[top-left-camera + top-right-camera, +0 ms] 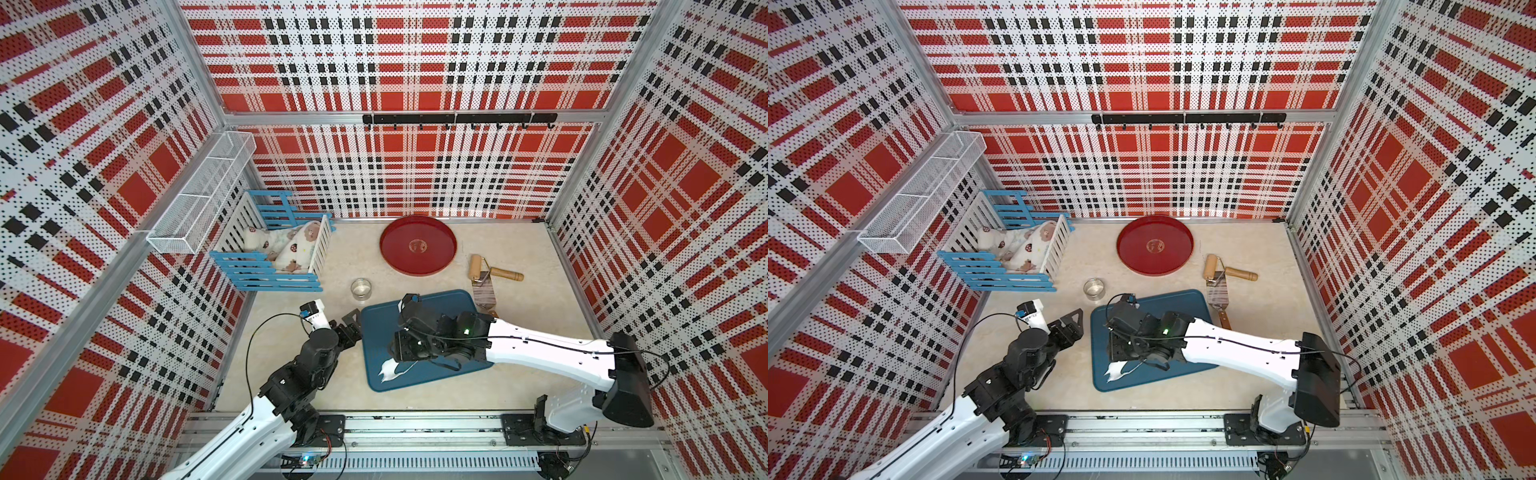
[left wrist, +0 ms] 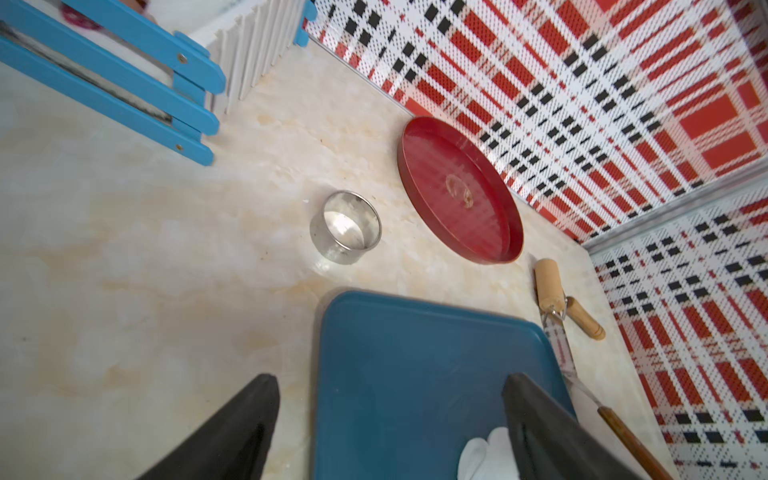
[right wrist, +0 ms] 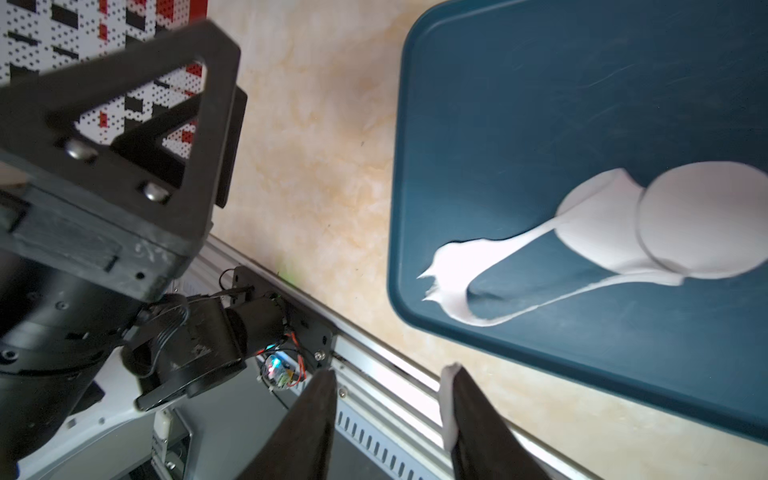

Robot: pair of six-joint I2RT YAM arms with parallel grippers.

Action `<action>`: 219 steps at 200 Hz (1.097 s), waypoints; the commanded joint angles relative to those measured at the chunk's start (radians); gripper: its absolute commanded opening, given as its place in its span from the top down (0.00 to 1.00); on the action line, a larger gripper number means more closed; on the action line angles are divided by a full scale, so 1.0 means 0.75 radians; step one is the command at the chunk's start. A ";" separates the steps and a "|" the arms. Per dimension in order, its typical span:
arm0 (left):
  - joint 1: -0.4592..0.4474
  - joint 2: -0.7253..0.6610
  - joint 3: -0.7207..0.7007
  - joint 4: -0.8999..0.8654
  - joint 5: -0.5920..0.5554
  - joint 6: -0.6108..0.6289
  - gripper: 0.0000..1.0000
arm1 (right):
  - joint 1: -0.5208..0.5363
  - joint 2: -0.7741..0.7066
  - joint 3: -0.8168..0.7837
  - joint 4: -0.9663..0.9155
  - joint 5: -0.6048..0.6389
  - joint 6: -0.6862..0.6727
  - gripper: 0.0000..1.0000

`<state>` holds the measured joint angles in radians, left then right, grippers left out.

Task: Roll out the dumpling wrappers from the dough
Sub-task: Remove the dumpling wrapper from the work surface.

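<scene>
1. The dough (image 3: 457, 266) is rolled thin. What is left of it is a ragged strip with torn ends, lying on the board (image 3: 540, 83) near the edge toward the robot.
2. 2 round wrappers are cut out, one overlapping the other. They lie on the board, touching the leftover dough, and are hidden under the right arm in both top views.
3. The ring (image 1: 360, 289) and the roller (image 1: 478, 268) are set on the table (image 1: 457, 399), off the board, and neither is touched.
4. No wrapper is seen on the plate (image 1: 399, 257).
5. The left claw (image 2: 390, 386) is spread wide at the board's left edge, and nothing is held in it.
6. The right claw (image 3: 390, 415) is about half spread above the left part of the board. Nothing is gripped between its jaws, though a white smear of dough is stuck to 1 finger (image 3: 478, 428).
7. Rolling and 2 cuts are judged done. The wrappers remain to be freed from the scrap and probably moved to the plate. Further wrappers would likely require the strip to be gathered and rolled again.
</scene>
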<state>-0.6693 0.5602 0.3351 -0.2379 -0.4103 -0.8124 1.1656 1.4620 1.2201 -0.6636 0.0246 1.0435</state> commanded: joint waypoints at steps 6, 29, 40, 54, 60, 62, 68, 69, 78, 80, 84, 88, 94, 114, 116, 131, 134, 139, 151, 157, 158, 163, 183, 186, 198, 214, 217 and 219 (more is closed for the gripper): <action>-0.018 0.097 0.031 0.150 0.158 0.071 0.11 | -0.090 -0.077 -0.084 0.041 0.013 -0.097 0.52; -0.068 0.149 0.030 0.234 0.167 0.077 0.11 | -0.171 -0.088 -0.130 0.055 -0.004 -0.204 0.52; -0.098 0.165 0.026 0.264 0.151 0.075 0.11 | -0.206 -0.086 -0.145 0.069 -0.008 -0.271 0.52; -0.134 0.183 0.013 0.307 0.125 0.069 0.11 | -0.243 -0.074 -0.169 0.109 -0.013 -0.403 0.52; -0.145 0.192 0.004 0.324 0.116 0.063 0.12 | -0.253 -0.064 -0.172 0.128 -0.005 -0.465 0.52; -0.148 0.195 0.002 0.330 0.117 0.061 0.11 | -0.257 -0.061 -0.174 0.132 -0.001 -0.484 0.52; -0.154 0.205 -0.010 0.350 0.115 0.057 0.11 | -0.268 -0.047 -0.168 0.139 0.007 -0.547 0.52; -0.154 0.207 -0.011 0.354 0.115 0.057 0.12 | -0.269 -0.044 -0.167 0.140 0.007 -0.556 0.52; -0.157 0.218 -0.025 0.378 0.118 0.049 0.11 | -0.283 -0.016 -0.150 0.140 0.008 -0.639 0.53; -0.158 0.221 -0.028 0.382 0.119 0.047 0.11 | -0.285 -0.010 -0.149 0.139 0.009 -0.664 0.53; -0.160 0.224 -0.034 0.388 0.114 0.044 0.12 | -0.290 0.004 -0.142 0.139 0.011 -0.707 0.53; -0.163 0.226 -0.038 0.393 0.107 0.039 0.11 | -0.295 0.018 -0.135 0.139 0.012 -0.744 0.53; -0.168 0.223 -0.047 0.399 0.098 0.033 0.11 | -0.305 0.045 -0.122 0.133 0.009 -0.788 0.53; -0.171 0.191 -0.080 0.415 0.073 0.014 0.12 | -0.360 0.128 -0.094 0.125 -0.062 -0.889 0.53; -0.171 0.187 -0.083 0.416 0.071 0.011 0.12 | -0.367 0.135 -0.093 0.125 -0.074 -0.896 0.53; -0.171 0.152 -0.106 0.423 0.064 -0.006 0.12 | -0.420 0.194 -0.076 0.118 -0.144 -0.938 0.53; -0.171 0.144 -0.110 0.422 0.064 -0.008 0.12 | -0.429 0.204 -0.074 0.117 -0.158 -0.944 0.53; -0.171 0.134 -0.117 0.424 0.063 -0.013 0.12 | -0.441 0.218 -0.070 0.117 -0.180 -0.959 0.53; -0.171 0.112 -0.129 0.425 0.062 -0.023 0.12 | -0.461 0.255 -0.059 0.116 -0.215 -0.995 0.53; -0.171 0.105 -0.137 0.429 0.060 -0.025 0.12 | -0.467 0.275 -0.053 0.117 -0.226 -1.011 0.53; -0.171 0.103 -0.138 0.429 0.061 -0.025 0.12 | -0.467 0.279 -0.052 0.116 -0.227 -1.013 0.53; -0.171 0.098 -0.142 0.432 0.061 -0.025 0.12 | -0.470 0.296 -0.046 0.116 -0.231 -1.023 0.53; -0.171 0.095 -0.156 0.441 0.055 -0.028 0.12 | -0.472 0.372 -0.014 0.110 -0.254 -1.045 0.53; -0.171 0.097 -0.156 0.440 0.054 -0.027 0.12 | -0.472 0.383 -0.009 0.108 -0.258 -1.047 0.53; -0.171 0.106 -0.158 0.441 0.055 -0.029 0.12 | -0.472 0.420 0.007 0.111 -0.281 -1.054 0.53; -0.171 0.116 -0.162 0.446 0.054 -0.030 0.12 | -0.475 0.459 0.020 0.114 -0.291 -1.057 0.53; -0.171 0.117 -0.162 0.446 0.054 -0.029 0.12 | -0.475 0.468 0.024 0.114 -0.295 -1.058 0.53; -0.171 0.119 -0.163 0.448 0.055 -0.031 0.12 | -0.474 0.472 0.026 0.114 -0.297 -1.058 0.53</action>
<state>-0.7929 0.6434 0.2287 0.0666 -0.3557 -0.8310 0.8085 1.7782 1.2152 -0.5777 -0.1585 0.2813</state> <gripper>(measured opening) 0.883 0.468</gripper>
